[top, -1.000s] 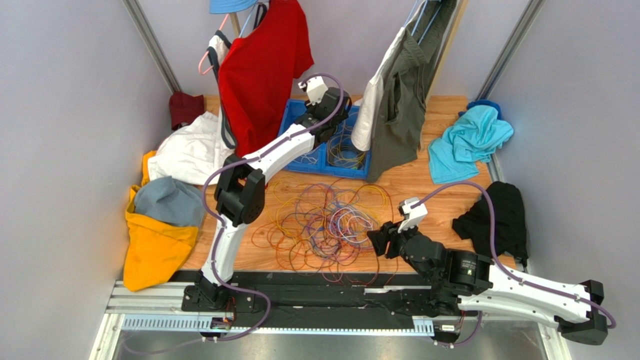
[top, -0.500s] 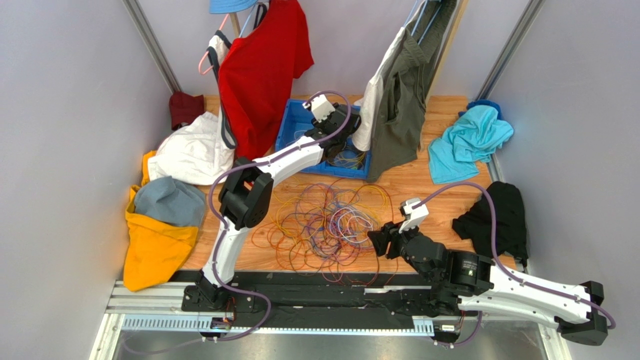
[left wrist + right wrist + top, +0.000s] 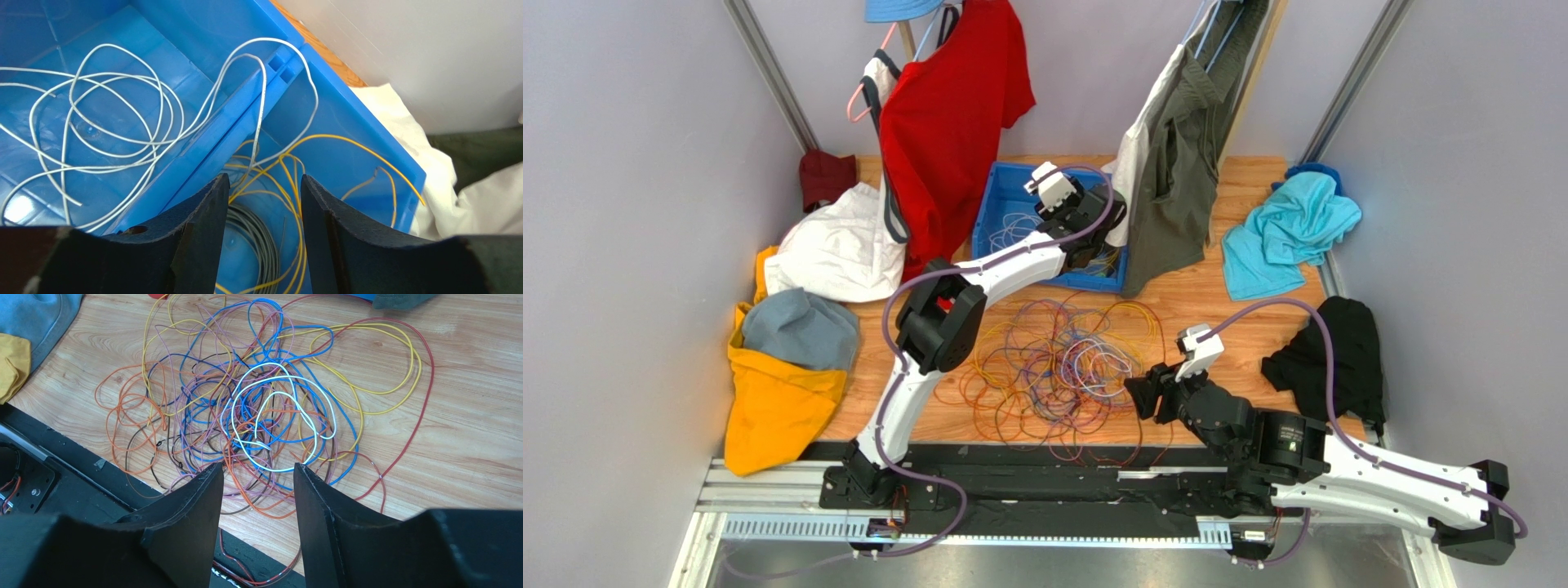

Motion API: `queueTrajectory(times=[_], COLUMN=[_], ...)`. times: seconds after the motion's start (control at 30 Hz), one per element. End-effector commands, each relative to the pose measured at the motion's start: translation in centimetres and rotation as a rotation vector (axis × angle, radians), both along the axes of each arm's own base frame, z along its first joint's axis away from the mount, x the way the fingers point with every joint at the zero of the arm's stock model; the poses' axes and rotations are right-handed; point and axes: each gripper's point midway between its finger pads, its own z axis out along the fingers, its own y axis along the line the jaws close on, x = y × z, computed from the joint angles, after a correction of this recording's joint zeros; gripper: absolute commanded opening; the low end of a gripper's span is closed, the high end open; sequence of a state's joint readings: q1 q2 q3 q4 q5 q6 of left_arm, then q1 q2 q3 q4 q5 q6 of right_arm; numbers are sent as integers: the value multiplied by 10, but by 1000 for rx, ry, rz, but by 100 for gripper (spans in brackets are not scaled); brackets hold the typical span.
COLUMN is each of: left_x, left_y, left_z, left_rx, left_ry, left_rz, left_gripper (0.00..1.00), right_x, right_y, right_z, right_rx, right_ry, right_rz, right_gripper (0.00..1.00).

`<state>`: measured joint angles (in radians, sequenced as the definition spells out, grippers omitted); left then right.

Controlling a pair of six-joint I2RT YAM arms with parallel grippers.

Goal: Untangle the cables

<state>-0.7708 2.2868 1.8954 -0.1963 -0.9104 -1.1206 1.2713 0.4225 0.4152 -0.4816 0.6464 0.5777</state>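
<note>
Since the earlier frame the left arm has lowered a little over the blue bin (image 3: 999, 221), its elbow following; the right arm shows no noticeable change. The worktop (image 3: 1216, 294) carries heaped clothing along its left and right edges, the bin at the back, and the main knot of cables (image 3: 1063, 361) at centre front, lying flat between the two arms. The bin appears to serve as the sorting destination. Its left compartment holds loops of white wire (image 3: 123, 122), and its right compartment holds yellow wires (image 3: 288, 177) and a grey coil (image 3: 255, 236), which suggests freed strands are lodged by colour. The left tool (image 3: 261, 184) hangs above the right compartment, just past the divider (image 3: 245, 125), fingers spread with nothing between them. One white strand lies draped over the divider into the yellow side. The right tool (image 3: 255, 471) is held low at the near-right edge of the knot, fingers spread and empty, aimed at the white and blue loops, presumably for the next pick. Not determinable: the bin's right compartment in the overhead view, covered by the left wrist and a hanging grey-green garment (image 3: 1179, 172); the near strands of the knot, cut off behind the right tool's fingers; which strands cross over or under at the knot's centre
</note>
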Motion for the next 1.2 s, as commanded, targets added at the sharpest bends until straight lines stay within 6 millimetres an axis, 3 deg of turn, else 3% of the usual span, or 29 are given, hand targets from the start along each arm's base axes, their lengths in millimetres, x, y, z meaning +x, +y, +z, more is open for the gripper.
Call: queueTrajectory(times=[0.0,0.27,0.5,0.8,0.87,1.0,1.03,1.07,1.13,1.17], left_x=[8,16,39,59,63,58,54,51,46,43], left_y=[3,2,7,16,15,16,18,17,19,17], left_z=[7,-9,2,14,17,27,22,37,38,56], left_rx=[5,21,11,5,-11,-31,-24,-47,-58,-90], left_ry=[-70,-103,-171,-203,-202,-198,-187,-200,-194,-206], left_rz=[90,121,145,122,108,80,72,53,27,-3], left_gripper=[56,57,57,14,0,0,0,0,0,0], right_x=[2,2,1,1,1,2,1,1,1,1], right_y=[-3,1,3,4,4,3,4,4,4,4], right_z=[1,-5,-11,-18,-17,-18,-18,-20,-18,-19], right_rx=[-20,-63,-79,-93,-90,-78,-75,-77,-68,-67], right_ry=[-14,-2,9,15,14,10,12,14,14,15], right_rz=[-9,3,12,10,11,4,7,7,8,6], right_gripper=[50,50,50,50,50,50,50,50,50,50])
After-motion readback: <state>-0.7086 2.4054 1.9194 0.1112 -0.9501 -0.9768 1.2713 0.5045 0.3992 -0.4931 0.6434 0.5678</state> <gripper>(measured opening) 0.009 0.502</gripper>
